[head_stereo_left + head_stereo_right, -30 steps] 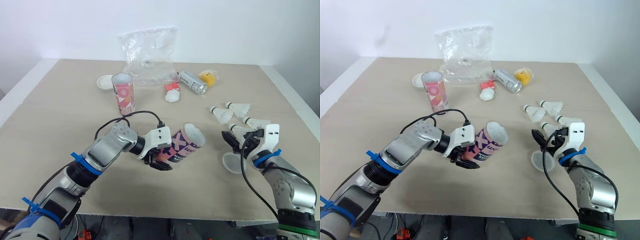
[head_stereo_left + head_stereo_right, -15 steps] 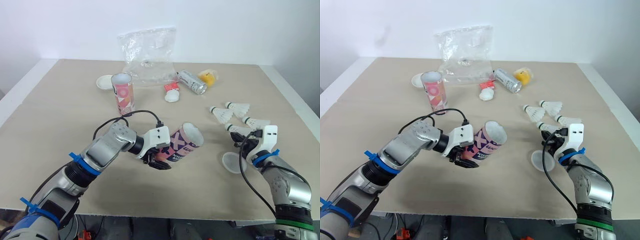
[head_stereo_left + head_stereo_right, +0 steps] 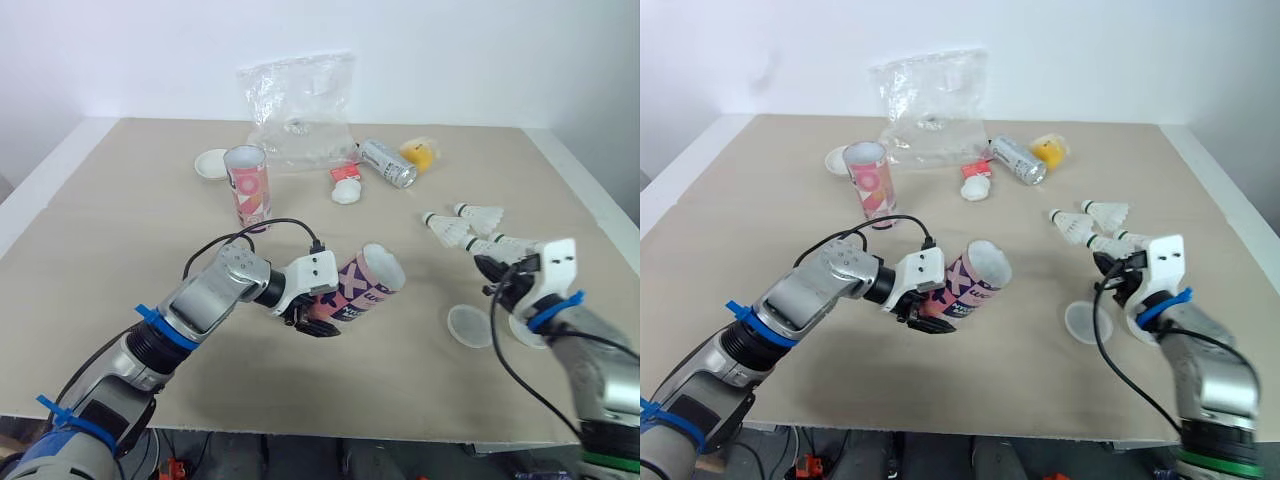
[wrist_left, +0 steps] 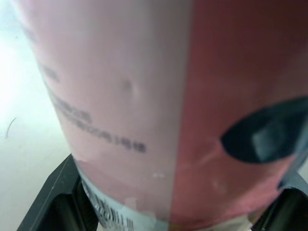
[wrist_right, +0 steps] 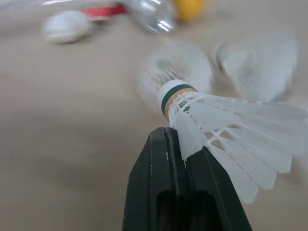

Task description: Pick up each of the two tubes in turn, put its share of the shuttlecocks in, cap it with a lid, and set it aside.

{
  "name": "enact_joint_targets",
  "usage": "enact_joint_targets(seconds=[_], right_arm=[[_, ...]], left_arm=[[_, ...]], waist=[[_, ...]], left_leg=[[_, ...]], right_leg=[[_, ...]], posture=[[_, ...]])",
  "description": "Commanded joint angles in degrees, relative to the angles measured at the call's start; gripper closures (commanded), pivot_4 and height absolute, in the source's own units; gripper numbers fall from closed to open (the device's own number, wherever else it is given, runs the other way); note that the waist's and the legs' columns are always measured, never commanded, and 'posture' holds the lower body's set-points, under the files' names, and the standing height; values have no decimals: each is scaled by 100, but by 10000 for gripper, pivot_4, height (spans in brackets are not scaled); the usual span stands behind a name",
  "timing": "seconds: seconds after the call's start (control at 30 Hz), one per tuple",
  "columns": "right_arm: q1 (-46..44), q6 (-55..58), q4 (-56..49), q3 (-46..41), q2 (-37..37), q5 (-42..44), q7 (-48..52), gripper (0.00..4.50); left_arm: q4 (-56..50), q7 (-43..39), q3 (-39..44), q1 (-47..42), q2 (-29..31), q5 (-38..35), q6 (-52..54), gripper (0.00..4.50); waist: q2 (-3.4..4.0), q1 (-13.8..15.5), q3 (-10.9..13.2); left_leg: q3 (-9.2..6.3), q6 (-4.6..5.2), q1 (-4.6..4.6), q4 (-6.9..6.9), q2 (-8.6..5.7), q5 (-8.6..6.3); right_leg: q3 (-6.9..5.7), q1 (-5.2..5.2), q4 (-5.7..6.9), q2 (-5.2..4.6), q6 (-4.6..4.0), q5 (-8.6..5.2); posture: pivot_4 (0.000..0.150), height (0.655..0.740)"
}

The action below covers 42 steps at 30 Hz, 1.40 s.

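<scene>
My left gripper (image 3: 312,322) is clamped on the lower body of the tube (image 3: 362,292). Its long axis is tilted, with the open mouth up and away from my fingers, toward my right gripper (image 5: 177,139). The tube's base is hidden behind my fingers. The left wrist view gives a blurred pink wall. My right gripper pinches a shuttlecock (image 5: 211,120) by its feathers, cork pointing forward. From the head camera that grip is too small to make out.

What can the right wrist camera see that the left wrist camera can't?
Right wrist view: the right pincer pinching a white shuttlecock by its feathers, with more shuttlecocks and a silver can lying behind. Left wrist view: the pink tube, very close, clamped in the left pincer. Both: a bit of the beige table, and a pincer shut on something.
</scene>
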Motion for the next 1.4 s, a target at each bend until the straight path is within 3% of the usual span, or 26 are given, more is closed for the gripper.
enact_joint_targets(seconds=[0.03,0.17,0.3,0.43,0.73,0.83,0.97,1.07,1.2,1.4], right_arm=[[-7,-131,-993,-173,-683,194,770,43952],[-343,-591,-1403,-159,-1544,345,1871,43952],[-1050,-1455,-1516,652,-2058,136,2937,43952],[-1657,-1989,-1204,1331,-2021,-192,3373,43952],[-2335,-2807,-352,1989,-1792,-579,3960,43952],[-2577,-2885,-215,2068,-1707,-494,4127,34520],[-2716,-2813,-188,2021,-1676,-343,4255,14551],[-2665,-1693,-399,1555,-1645,599,3917,1077],[-2335,-123,-513,980,-1792,1440,3346,427],[-1004,1259,-597,-56,-1834,1870,2668,427]], left_arm=[[193,-12,123,-106,25,68,-115,11531],[423,-58,145,-201,-42,83,-209,11531],[632,-104,156,-301,-145,78,-296,11531],[739,-122,147,-374,-217,120,-383,11531],[729,-98,140,-337,-308,211,-441,11531],[714,-45,107,-242,-280,309,-564,11531],[842,24,94,-161,-287,465,-814,11531],[937,19,89,-118,-266,560,-960,11531],[995,-6,97,-128,-261,572,-1033,11531],[1114,-35,22,-164,-309,648,-1243,11531]], waist=[[-3,-8,1],[19,-9,24],[-3,-15,35],[-10,-8,39],[-14,6,43],[-14,6,43],[-14,9,42],[-14,11,43],[-16,19,42],[-18,29,39]], left_leg=[[0,0,4,0,1,0],[9,4,7,10,-7,3],[6,3,12,21,-1,3],[10,3,2,22,-1,3],[4,0,-13,20,-4,-2],[4,0,-13,20,-4,-2],[3,0,-12,21,-4,-2],[2,0,-8,22,-4,-2],[-1,2,-8,26,-3,1],[-1,3,-7,34,-2,1]], right_leg=[[0,2,0,1,-1,0],[10,5,1,-6,7,7],[3,10,0,-4,3,11],[3,2,0,-8,2,12],[3,-4,0,-5,3,-1],[3,-3,0,-5,3,0],[3,0,0,-6,3,1],[2,5,0,-6,2,3],[2,9,1,-7,-1,10],[-2,12,1,-8,-1,12]], posture=[[1500,7400],[1500,7400],[1500,7400],[1500,7400],[1500,7400],[1500,7400],[1500,7400],[1500,7400],[1500,7400],[1500,7400]])
